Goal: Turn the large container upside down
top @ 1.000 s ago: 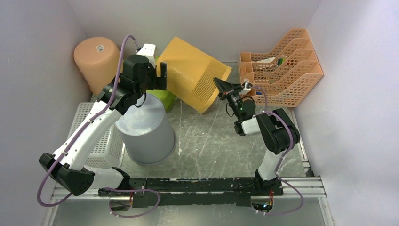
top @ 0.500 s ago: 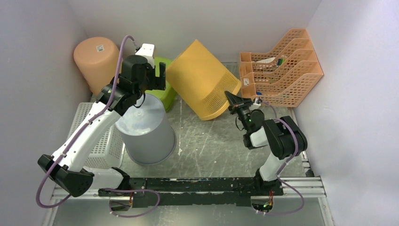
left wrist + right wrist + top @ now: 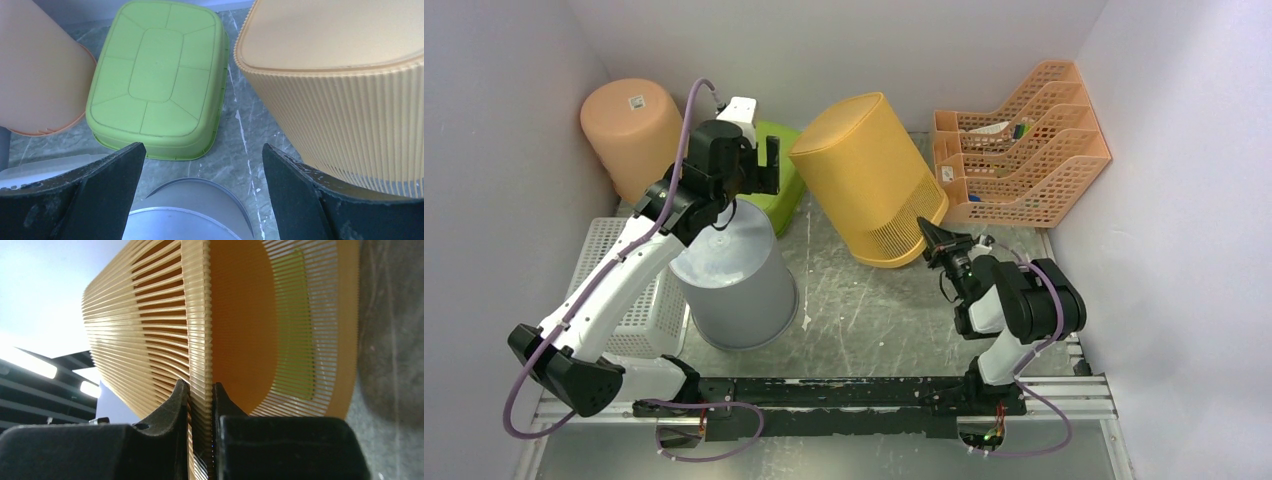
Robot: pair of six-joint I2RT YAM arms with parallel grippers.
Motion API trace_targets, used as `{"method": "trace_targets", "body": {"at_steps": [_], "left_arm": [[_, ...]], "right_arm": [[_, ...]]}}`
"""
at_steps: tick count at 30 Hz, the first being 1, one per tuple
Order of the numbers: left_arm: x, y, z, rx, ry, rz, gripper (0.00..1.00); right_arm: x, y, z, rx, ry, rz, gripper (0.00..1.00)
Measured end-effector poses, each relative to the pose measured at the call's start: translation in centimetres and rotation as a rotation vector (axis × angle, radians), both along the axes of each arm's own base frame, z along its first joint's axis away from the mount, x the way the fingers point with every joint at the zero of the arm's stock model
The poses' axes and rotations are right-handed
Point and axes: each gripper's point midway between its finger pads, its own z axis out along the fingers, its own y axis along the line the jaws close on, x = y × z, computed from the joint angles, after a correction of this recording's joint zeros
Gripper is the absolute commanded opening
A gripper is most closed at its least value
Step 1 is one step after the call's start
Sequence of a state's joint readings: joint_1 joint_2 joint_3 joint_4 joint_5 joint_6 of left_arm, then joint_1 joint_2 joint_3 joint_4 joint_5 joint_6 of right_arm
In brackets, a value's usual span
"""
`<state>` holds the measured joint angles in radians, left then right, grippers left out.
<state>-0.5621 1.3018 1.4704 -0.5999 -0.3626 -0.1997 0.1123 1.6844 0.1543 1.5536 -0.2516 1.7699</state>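
Note:
The large container is a yellow-orange slatted bin at the table's middle back. It stands tilted, with its closed base up and its open mouth low toward the front right. My right gripper is shut on the bin's rim, and in the right wrist view the slatted wall is pinched between my fingers there. My left gripper is open and empty, hovering left of the bin. The bin's base and ribbed side fill the right of the left wrist view, beyond my open left gripper.
An upturned grey bin stands under my left arm, and its top shows in the left wrist view. An upturned green tub lies behind it. A peach bin is at the back left, a white basket at left, and orange file trays at back right.
My right gripper has moved nearer and lower with the rim in it. The yellow bin has swung from lying on its side to base-up. The left arm barely moved.

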Motion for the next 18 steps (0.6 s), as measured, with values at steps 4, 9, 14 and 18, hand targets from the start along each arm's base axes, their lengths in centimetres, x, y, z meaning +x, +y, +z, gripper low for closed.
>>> {"method": "trace_targets", "body": {"at_steps": [4, 9, 14, 18], "left_arm": [[0.1, -0.2, -0.4, -0.001, 0.009, -0.006, 0.99], [0.1, -0.4, -0.5, -0.002, 0.012, -0.011, 1.0], [0.0, -0.5, -0.6, -0.003, 0.012, -0.015, 1.0], [0.0, -0.7, -0.7, -0.01, 0.014, -0.018, 1.0]], "right_arm": [[-0.9, -0.6, -1.2, -0.009, 0.039, -0.006, 0.11], [-0.9, -1.6, -1.7, -0.034, 0.042, -0.027, 0.26], [-1.9, -2.3, -5.2, -0.088, 0.136, -0.039, 0.4], [-5.0, -1.1, -10.6, -0.133, 0.314, 0.049, 0.42]]}}
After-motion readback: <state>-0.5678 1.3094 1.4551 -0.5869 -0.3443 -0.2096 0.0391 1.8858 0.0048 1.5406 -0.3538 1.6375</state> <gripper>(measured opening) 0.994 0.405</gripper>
